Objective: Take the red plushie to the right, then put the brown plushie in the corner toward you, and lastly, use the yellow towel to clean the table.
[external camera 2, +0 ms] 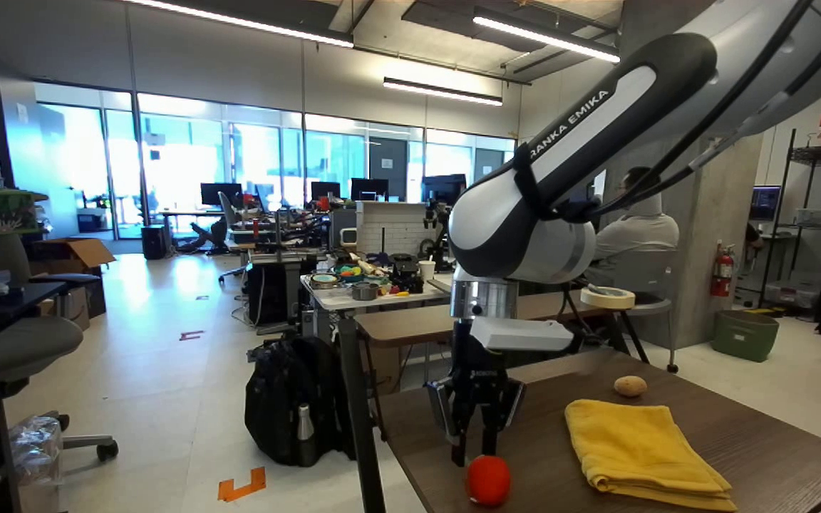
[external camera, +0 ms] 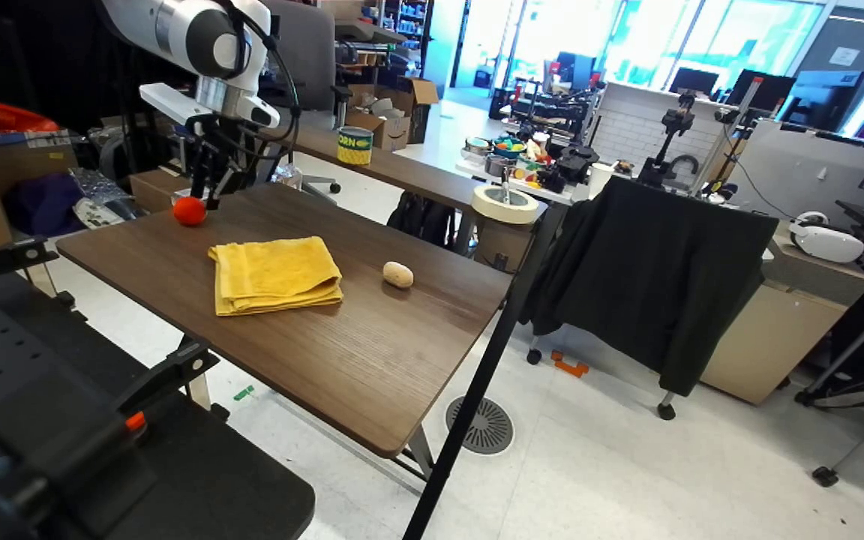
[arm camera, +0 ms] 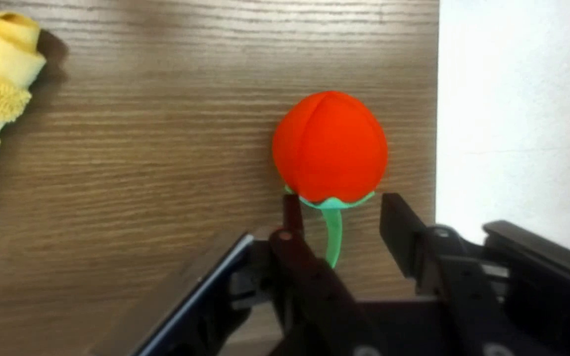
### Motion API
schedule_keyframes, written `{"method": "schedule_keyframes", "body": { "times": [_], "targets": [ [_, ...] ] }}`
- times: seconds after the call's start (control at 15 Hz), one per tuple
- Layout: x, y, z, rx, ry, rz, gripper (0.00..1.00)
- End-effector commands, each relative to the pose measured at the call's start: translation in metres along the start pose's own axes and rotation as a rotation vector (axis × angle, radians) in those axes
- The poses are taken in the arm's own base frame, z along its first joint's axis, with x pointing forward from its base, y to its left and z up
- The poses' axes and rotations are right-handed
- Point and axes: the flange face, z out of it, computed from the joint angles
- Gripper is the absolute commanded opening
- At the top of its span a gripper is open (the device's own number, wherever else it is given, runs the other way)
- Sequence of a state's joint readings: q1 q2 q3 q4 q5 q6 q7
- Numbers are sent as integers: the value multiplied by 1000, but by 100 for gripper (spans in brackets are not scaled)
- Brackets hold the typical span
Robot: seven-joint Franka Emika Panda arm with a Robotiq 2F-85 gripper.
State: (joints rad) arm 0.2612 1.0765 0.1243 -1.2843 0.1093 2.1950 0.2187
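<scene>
Red plushie (arm camera: 332, 148) seen near the edge of the table (arm camera: 156, 128), apparently rested on the wood

Gripper (arm camera: 342, 217) poised low beside it, fingers (arm camera: 292, 212) parted, nothing grasped; green stem (arm camera: 333, 236) framed between the fingertips, round body lying beyond them; whether cloth is touched cannot be told

Risks
– If the fingers are closed here, only the stem is likely to be pinched and the body left to swing or slip loose, the grasp being centred short of the round part
– If a low reach is made, the body may be nudged and set rolling, its shape being round; a drop to the floor (arm camera: 502, 99) is invited by the near edge
– In wiping, the brown plushie (external camera: 398, 274) could be swept along if it is left beside the yellow towel (external camera: 278, 276)

Edges, room
– In the wrist view, the edge is met just past the plushie, on the side away from the towel; the finger linkage (arm camera: 537, 257) there is seen over the floor, so little margin is judged
– More bare wood is offered toward the towel
– In an exterior view, a broad bare stretch is shown at the end away from the arm (external camera: 214, 49); a narrow bench (external camera: 417, 178) with a can (external camera: 355, 148) and tape roll (external camera: 505, 204) is set alongside, to be minded in any wide swing
</scene>
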Motion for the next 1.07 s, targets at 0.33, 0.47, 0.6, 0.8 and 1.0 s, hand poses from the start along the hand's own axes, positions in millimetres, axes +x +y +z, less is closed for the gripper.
{"method": "schedule_keyframes", "body": {
  "times": [0.33, 0.47, 0.6, 0.8, 1.0],
  "targets": [
    [-10, -2, 27, 11, -130, 9, 64],
    [-10, 0, 30, 11, -131, 8, 67],
    [-10, 2, 30, 14, -133, 6, 52],
    [-9, 10, 17, 24, -131, 13, 30],
    [-10, 31, -23, 26, -85, 25, 16]
  ]
}}
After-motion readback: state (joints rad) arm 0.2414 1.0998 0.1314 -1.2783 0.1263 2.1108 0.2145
